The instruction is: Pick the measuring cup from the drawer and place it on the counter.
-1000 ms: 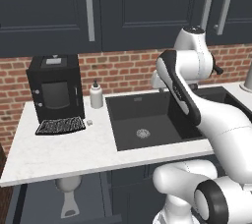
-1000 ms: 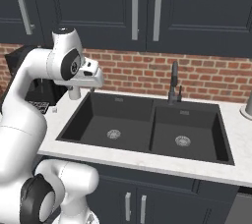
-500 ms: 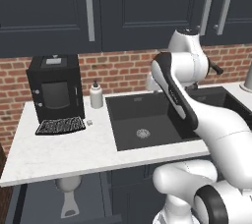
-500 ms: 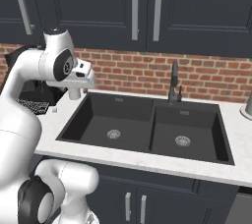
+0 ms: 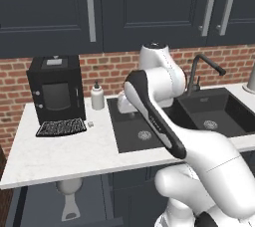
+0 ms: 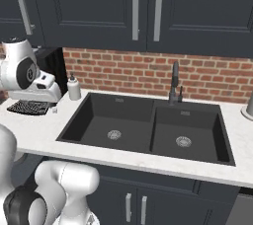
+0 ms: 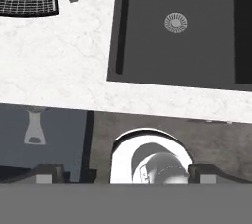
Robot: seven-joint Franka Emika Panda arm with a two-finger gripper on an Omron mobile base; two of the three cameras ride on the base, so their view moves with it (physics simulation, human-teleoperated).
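Observation:
The measuring cup (image 5: 69, 197) is light grey and lies in the open drawer (image 5: 30, 207) below the counter's (image 5: 69, 151) left part, its handle pointing toward me. In the hand view the cup's handle (image 7: 33, 128) shows inside the drawer (image 7: 59, 137); the bowl sits at the counter's (image 7: 64, 66) front edge. My gripper (image 7: 125, 175) hangs high over that front edge, pointing down, right of the cup. Its fingertips (image 7: 47, 174) stand wide apart, open, with nothing between them. In the right base view the gripper (image 6: 48, 98) shows left of the sink.
A black coffee machine (image 5: 54, 87) with a grid tray (image 5: 61, 127) stands at the back left, with a small cube (image 5: 90, 123) and a white soap bottle (image 5: 97, 96) beside it. The black double sink (image 5: 149, 131) and faucet (image 5: 199, 69) lie to the right.
The arm has swung left, from over the sink to near the sink's front left corner. The measuring cup has not moved.

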